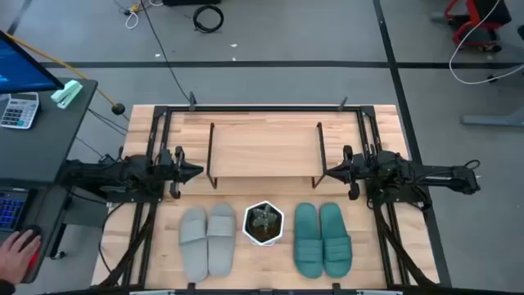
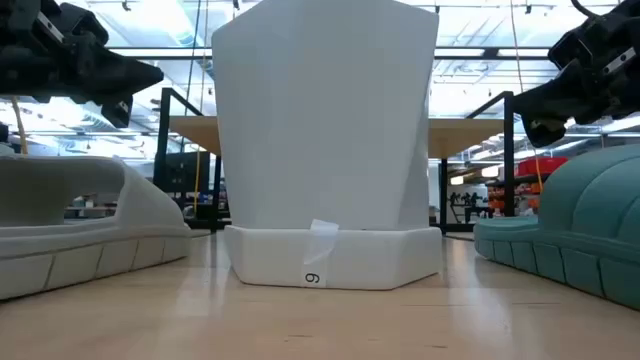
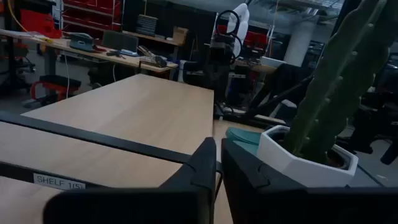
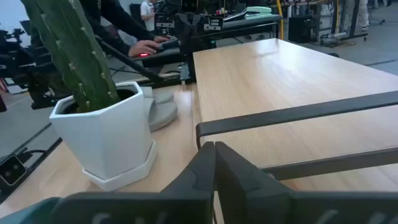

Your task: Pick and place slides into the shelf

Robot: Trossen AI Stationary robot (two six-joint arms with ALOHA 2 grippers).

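Four slides lie untouched on the near half of the table: the light grey pair (image 1: 207, 240) on the left side and the teal green pair (image 1: 321, 238) on the right, with a white hexagonal pot (image 1: 264, 224) holding a cactus standing between the two pairs. The shelf (image 1: 264, 149) sits farther back, its light board bare, so no step of the placing looks done yet. The left gripper (image 1: 195, 171) hangs beside the shelf's left frame and the right gripper (image 1: 329, 171) beside its right frame, each with its fingers pressed together and holding nothing; both wrist views show the dark fingertips meeting. The sandals look soft, light and rubbery, likely to flex when lifted and to give some friction to the pads. The wide strap over the top of each one seems the best place to pinch, since the sole looks too broad. Within each pair the sandals touch side by side, so the outer one is probably easier to take first, and the pot stands close enough to be knocked.
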